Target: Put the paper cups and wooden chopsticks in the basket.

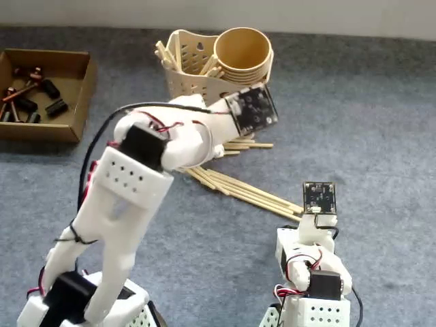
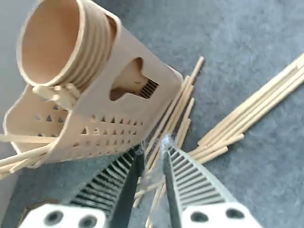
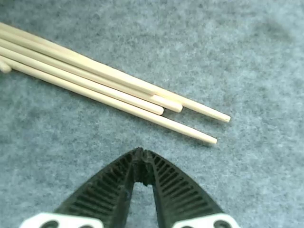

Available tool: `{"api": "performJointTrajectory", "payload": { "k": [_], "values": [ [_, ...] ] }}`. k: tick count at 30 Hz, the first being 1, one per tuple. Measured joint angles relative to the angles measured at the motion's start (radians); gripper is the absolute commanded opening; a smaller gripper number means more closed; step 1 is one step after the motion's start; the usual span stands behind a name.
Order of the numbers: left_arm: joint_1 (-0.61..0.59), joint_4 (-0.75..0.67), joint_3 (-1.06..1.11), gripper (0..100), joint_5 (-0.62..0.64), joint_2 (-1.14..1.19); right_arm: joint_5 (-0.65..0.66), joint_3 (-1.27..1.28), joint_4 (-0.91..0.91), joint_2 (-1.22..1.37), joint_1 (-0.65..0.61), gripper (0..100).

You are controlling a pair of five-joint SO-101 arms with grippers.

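A cream plastic basket (image 1: 191,75) stands at the back of the grey carpet, with a stack of paper cups (image 1: 243,51) inside it. Some chopsticks (image 1: 167,54) stick out of it. In the left wrist view the basket (image 2: 95,118) and cups (image 2: 57,42) are close by. My left gripper (image 2: 152,148) hovers beside the basket's base, over loose wooden chopsticks (image 2: 178,111); its jaws stand a narrow gap apart with nothing seen between them. More chopsticks (image 1: 242,191) lie mid-carpet. My right gripper (image 3: 141,154) is shut and empty, just short of the chopsticks' tips (image 3: 142,99).
An open cardboard box (image 1: 68,95) with small dark parts sits at the back left. The left arm (image 1: 136,177) stretches diagonally over the carpet towards the basket. The right arm (image 1: 313,259) stays low at the front right.
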Motion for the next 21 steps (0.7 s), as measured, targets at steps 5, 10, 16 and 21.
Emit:
{"api": "performJointTrajectory", "payload": {
  "k": [5, 10, 16, 21],
  "values": [
    [-0.006, 0.003, 0.068, 8, -0.129, 0.109, 0.000, 0.000, 0.000, 0.000, 0.006, 0.5],
    [-0.003, 0.003, 0.081, 11, -0.210, 0.184, 0.000, 0.000, 0.000, 0.000, 0.003, 0.5],
    [-0.008, 0.003, 0.081, 15, -0.218, 0.278, 0.000, 0.000, 0.000, 0.000, 0.017, 0.5],
    [-0.005, 0.003, 0.081, 15, -0.238, 0.351, 0.000, 0.000, 0.000, 0.000, 0.064, 0.5]
  ]
}}
